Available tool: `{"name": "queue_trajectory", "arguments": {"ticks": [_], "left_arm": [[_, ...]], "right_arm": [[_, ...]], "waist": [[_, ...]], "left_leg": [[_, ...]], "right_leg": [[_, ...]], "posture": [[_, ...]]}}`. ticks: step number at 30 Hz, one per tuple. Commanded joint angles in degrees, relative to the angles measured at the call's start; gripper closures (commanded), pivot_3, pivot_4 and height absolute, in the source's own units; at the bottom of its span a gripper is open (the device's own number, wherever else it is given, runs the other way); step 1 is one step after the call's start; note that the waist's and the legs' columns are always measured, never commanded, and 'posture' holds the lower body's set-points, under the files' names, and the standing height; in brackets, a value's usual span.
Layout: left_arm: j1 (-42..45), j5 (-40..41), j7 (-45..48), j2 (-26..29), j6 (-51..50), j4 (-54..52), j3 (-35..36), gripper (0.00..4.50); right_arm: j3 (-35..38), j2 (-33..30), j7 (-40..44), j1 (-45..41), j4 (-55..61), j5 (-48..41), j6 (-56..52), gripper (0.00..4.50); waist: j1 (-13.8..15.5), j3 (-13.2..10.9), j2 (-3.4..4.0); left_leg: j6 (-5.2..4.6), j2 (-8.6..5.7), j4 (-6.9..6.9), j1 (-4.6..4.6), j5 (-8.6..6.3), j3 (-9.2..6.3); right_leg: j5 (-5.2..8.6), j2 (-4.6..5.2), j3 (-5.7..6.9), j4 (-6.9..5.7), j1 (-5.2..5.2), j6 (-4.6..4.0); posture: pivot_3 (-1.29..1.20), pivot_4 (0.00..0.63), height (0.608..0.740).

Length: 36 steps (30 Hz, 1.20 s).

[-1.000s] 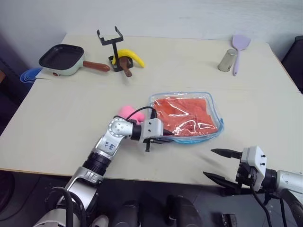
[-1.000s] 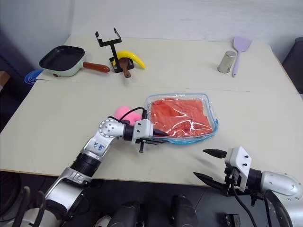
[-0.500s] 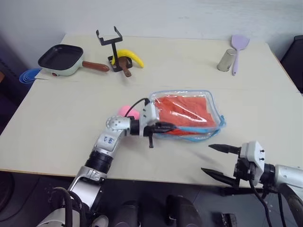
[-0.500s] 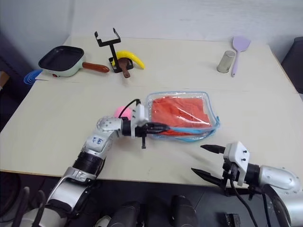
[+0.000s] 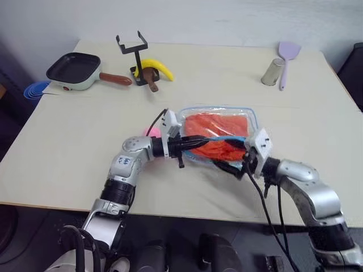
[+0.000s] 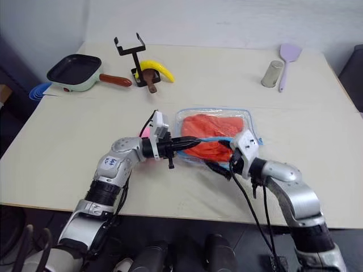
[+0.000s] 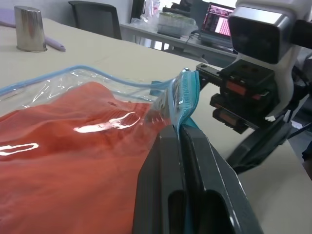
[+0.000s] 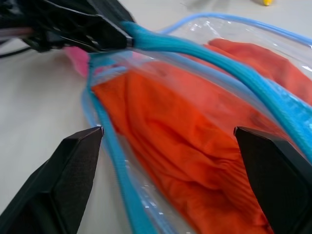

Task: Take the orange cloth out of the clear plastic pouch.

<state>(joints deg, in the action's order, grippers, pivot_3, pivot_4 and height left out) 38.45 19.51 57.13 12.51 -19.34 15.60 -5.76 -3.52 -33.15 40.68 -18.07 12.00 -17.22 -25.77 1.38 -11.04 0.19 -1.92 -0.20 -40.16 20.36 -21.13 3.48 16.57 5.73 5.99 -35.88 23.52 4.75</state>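
**A:** Orange cloth (image 5: pixel 218 131) — where do you have it?

**B:** You'll find it a little right of the frame's centre in the head view, inside the clear plastic pouch (image 5: pixel 251 118), which lies on the table (image 5: pixel 79 130). The pouch's near edge is raised and its mouth gapes toward the lower right of the frame.

**A:** And your left gripper (image 5: pixel 195 141)?

**B:** Your left gripper reaches in from the left, fingers pressed together on the pouch's blue zipper trim (image 7: pixel 184 95). In the left wrist view you can see the trim pinched between the two black fingers (image 7: pixel 161 161), the cloth just beside them under the plastic.

**A:** The right gripper (image 5: pixel 231 160)?

**B:** It sits at the pouch's lower right edge, spread wide and gripping nothing. In the right wrist view its fingertips (image 8: pixel 83 146) stand either side of the pouch's opening, with the cloth between them and just ahead. You cannot tell whether they touch the plastic.

**A:** Anything close by?

**B:** A pink sponge (image 5: pixel 152 132) peeks out behind your left wrist, just left of the pouch.
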Motion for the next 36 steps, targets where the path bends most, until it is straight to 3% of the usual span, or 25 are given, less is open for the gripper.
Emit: {"name": "queue_trajectory", "arguments": {"ticks": [1, 4, 10, 14, 19, 26, 36], "left_arm": [[-0.51, 0.0, -0.01, 0.48, 0.51, -2.66, -0.44, 4.48], [-0.66, -0.07, -0.59, 0.52, 0.43, -2.82, -0.35, 4.48], [-0.74, 0.41, -0.84, 0.52, 0.21, -3.03, -0.1, 4.48], [-0.66, 0.45, -0.79, 0.38, 0.34, -2.98, -0.21, 4.48], [-0.61, 0.39, -0.86, 0.36, 0.51, -2.93, -0.17, 4.48], [-0.54, 0.45, -0.82, 0.52, 0.67, -2.72, -0.02, 4.48], [-0.52, 0.79, -0.82, 0.13, 0.26, -2.72, 0.15, 4.48]], "right_arm": [[-2.66, -1.59, -1.41, -1.94, -2.51, 7.42, 5.99, 0.0], [-6.76, -4.45, 3.85, -2.09, -2.83, 11.48, 12.13, 0.0], [-8.38, -3.36, 2.11, -4.85, -6.54, 16.2, 14.36, 0.0], [-5.97, 3.11, -1.86, -6.17, -7.12, 13.5, 8.75, 0.0], [-3.85, 6.1, -2.29, -5.09, -6.03, 10.58, 2.89, 0.0], [-11.68, -0.66, 1.9, -6.38, -9.5, 21.13, 15.17, 0.0], [-13.36, 6.86, -1.73, -11.52, -16.81, 23.81, 13.39, 0.0]], "waist": [[-0.07, 0.0, 0.0], [-0.07, 0.0, 0.0], [-0.29, 0.0, 0.0], [-0.56, 0.0, -0.01], [-0.42, 0.0, 0.0], [-0.43, 0.0, 0.0], [-1.59, 0.04, -0.06]], "left_leg": [[0.0, 0.0, 0.0, 0.0, 0.0, 0.01], [0.0, -0.01, 0.0, 0.03, 0.0, 0.02], [0.01, 0.03, -0.01, 0.01, 0.01, 0.05], [0.04, 0.07, -0.01, 0.0, 0.02, 0.05], [0.04, 0.04, -0.01, 0.02, 0.03, 0.02], [0.04, 0.02, 0.0, 0.02, 0.02, 0.01], [0.12, 0.1, 0.0, -0.06, 0.06, 0.01]], "right_leg": [[0.0, 0.0, 0.0, 0.0, 0.0, 0.0], [0.0, -0.06, -0.01, 0.01, 0.03, 0.0], [0.0, -0.05, -0.01, -0.01, 0.03, 0.0], [0.0, -0.05, -0.02, -0.02, 0.03, 0.0], [0.0, -0.03, -0.02, -0.02, 0.03, 0.0], [0.0, -0.04, -0.02, 0.0, 0.03, 0.0], [0.0, -0.04, -0.02, -0.06, -0.01, -0.01]], "posture": [[0.0, 0.15, 0.74], [0.0, 0.15, 0.74], [0.0, 0.15, 0.74], [0.0, 0.15, 0.74], [0.0, 0.15, 0.74], [0.0, 0.15, 0.74], [0.0, 0.15, 0.74]]}}
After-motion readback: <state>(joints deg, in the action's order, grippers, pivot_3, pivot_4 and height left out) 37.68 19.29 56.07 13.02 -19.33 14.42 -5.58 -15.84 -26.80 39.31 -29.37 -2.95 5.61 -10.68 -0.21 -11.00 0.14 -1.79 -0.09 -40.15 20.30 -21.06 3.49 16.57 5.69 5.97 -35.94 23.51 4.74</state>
